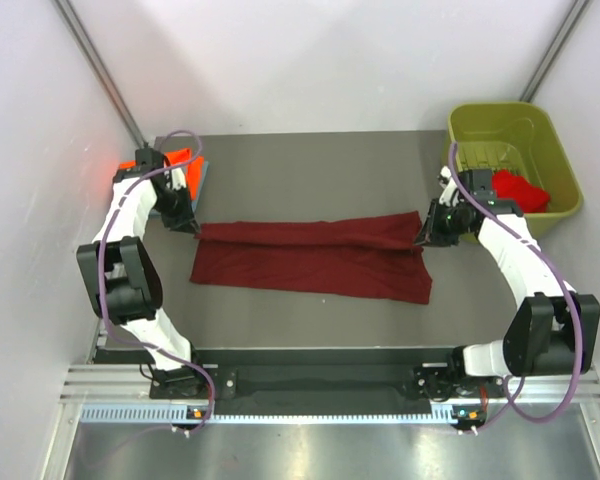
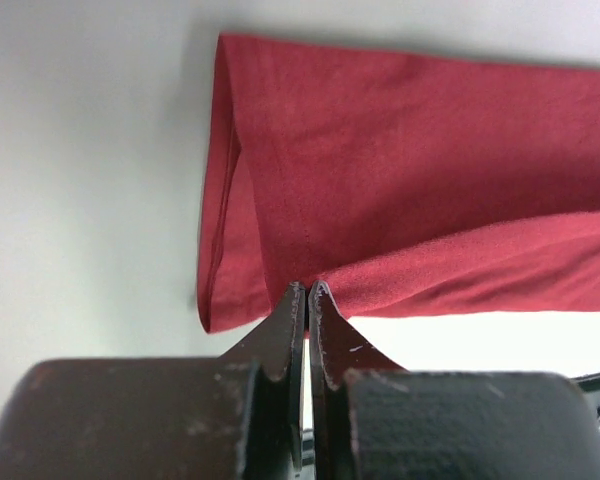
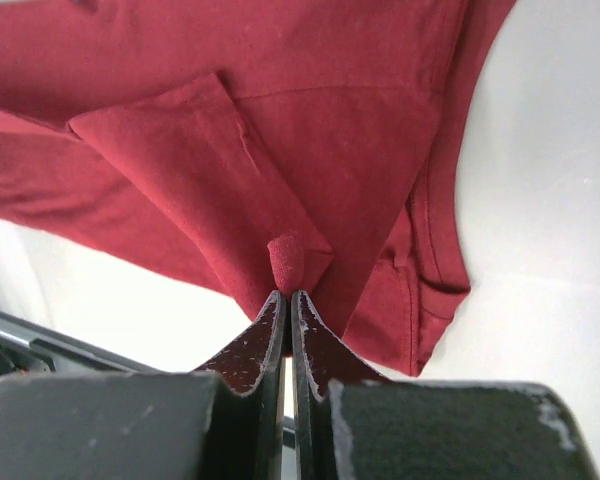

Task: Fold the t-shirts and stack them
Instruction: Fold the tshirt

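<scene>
On the grey worktop (image 1: pixel 310 160), the maroon shirt (image 1: pixel 310 262) stretches between left fingers (image 2: pixel 285 335) and right fingers (image 3: pixel 265 338), both clamped tight on its far corners.

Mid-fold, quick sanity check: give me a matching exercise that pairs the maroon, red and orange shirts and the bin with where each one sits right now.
Things:
1. maroon t-shirt
2. red t-shirt
3. orange t-shirt
4. olive-green bin

Places:
a. far left corner
b. lying inside the olive-green bin
c. stretched out in the middle
d. far right side

Pairs: 1-c, 2-b, 3-a, 4-d
</scene>
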Controlling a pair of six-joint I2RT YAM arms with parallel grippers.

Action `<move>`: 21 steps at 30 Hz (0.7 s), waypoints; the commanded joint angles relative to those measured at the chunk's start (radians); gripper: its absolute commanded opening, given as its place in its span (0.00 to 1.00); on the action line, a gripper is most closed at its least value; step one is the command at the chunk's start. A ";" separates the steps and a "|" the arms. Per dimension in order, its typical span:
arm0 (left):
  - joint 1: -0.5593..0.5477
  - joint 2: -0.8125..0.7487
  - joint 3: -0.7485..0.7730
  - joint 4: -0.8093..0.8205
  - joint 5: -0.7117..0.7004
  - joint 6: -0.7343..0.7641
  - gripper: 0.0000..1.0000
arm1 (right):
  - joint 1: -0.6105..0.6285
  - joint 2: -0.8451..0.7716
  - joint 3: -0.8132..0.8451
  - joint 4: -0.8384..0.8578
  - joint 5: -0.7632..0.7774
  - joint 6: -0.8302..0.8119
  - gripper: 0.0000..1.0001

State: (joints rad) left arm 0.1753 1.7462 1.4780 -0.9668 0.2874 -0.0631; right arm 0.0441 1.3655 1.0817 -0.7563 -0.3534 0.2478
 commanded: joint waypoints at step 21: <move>0.044 -0.067 -0.177 -0.044 -0.111 -0.049 0.12 | 0.007 -0.031 -0.146 -0.023 -0.056 -0.005 0.04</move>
State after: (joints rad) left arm 0.2092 1.7164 1.3128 -1.0008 0.2192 -0.1032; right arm 0.0441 1.3216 0.9489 -0.7818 -0.3813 0.2474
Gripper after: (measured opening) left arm 0.106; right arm 0.019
